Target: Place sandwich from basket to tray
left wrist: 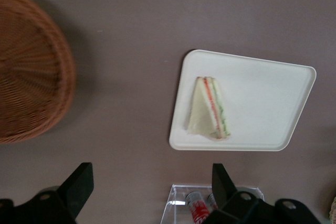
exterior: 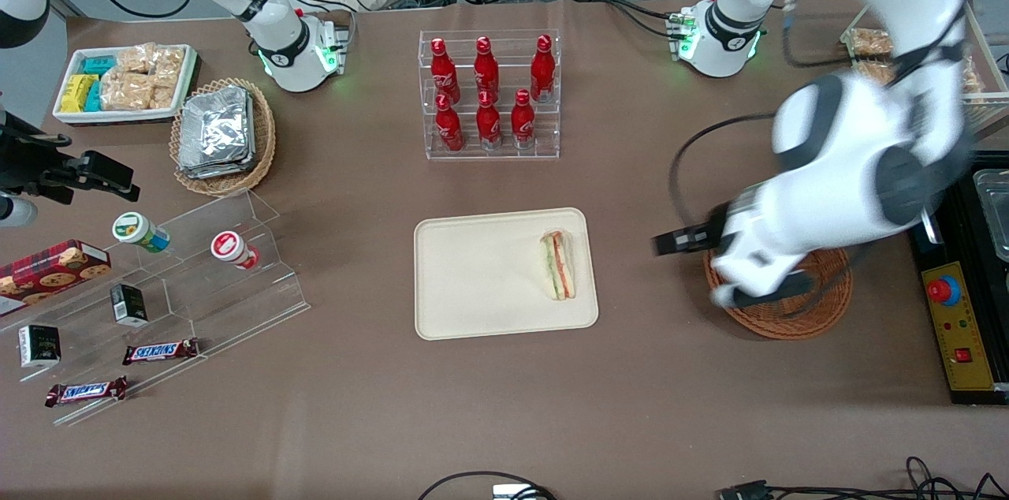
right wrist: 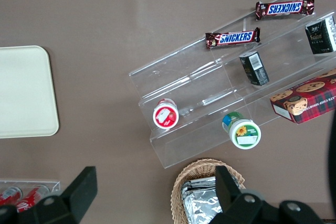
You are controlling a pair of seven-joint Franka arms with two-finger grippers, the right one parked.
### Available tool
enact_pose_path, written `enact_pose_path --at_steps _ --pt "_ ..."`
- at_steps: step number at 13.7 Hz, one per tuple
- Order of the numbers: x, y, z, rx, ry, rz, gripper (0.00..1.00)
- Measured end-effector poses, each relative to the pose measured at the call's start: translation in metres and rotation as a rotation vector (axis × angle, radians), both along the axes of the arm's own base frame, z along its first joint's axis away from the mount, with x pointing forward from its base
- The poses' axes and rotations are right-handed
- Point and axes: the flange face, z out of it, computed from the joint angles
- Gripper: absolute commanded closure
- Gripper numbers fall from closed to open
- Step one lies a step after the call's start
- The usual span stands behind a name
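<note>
Cream tray (exterior: 473, 279) holding sandwich (exterior: 558, 265), gripper (left wrist: 149, 190) seemingly open

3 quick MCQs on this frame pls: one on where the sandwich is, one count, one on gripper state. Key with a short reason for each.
1. Where does the sandwich lie?
A. in the reddish-brown basket
B. on the tray
C. on the bare table

2. How many red bottles stand in the clear rack?
A. four
B. six
C. eight

3. What state is the working gripper in?
A. open and empty
B. shut on the sandwich
C. shut on a bottle

Key:
1 B: the sandwich rests on the tray, near its edge toward the basket, which holds nothing.
2 B: the red bottles stand three to a row in two rows.
3 A: the gripper hovers above the table between basket and tray, fingers spread, nothing between them.
</note>
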Motion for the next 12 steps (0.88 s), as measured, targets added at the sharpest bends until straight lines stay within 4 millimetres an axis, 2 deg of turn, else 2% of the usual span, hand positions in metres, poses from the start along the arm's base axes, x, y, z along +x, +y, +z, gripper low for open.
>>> enact_pose_path --at_steps 2,3,4,8,12 --pt "-0.015 0.059 0.042 0.035 -0.025 -0.056 0.0" --pt "-0.023 0.078 0.057 0.08 -0.035 -0.09 0.0" --pt "-0.03 0.089 0.068 0.129 -0.042 -0.115 0.0" --pt "-0.053 0.098 0.092 0.205 -0.031 -0.143 0.0" --pt "-0.056 0.122 0.082 0.21 0.013 -0.15 0.0"
